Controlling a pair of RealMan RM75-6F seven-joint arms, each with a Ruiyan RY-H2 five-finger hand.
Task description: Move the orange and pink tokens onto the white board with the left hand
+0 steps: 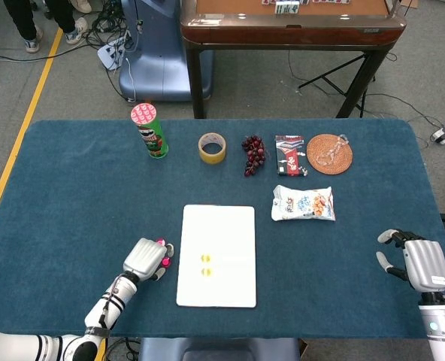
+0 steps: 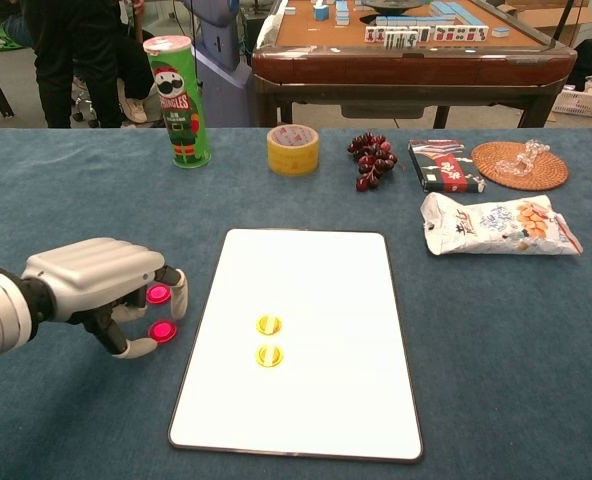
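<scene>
- The robot's left hand (image 2: 101,290) hangs low over the blue cloth bench (image 2: 66,190), just left of the flat white board (image 2: 306,290).
- Its fingers curl down around two round pink tokens (image 2: 160,312). One token (image 2: 158,294) sits between the fingers. The other (image 2: 162,331) lies by the thumb tip. I cannot tell if the hand is pinching either one or only touching.
- The white board is a long shape. Its long side runs away from the robot, and its short side faces the robot.
- Two round orange tokens (image 2: 268,340) lie flat on the board, to the right of the left hand, one behind the other.
- The right hand (image 1: 422,263) is far off at the right edge of the bench. It holds nothing, and its fingers are loosely spread.
- Far past the left hand stand a tall green can (image 2: 179,100) and a roll of yellow tape (image 2: 293,150).
</scene>
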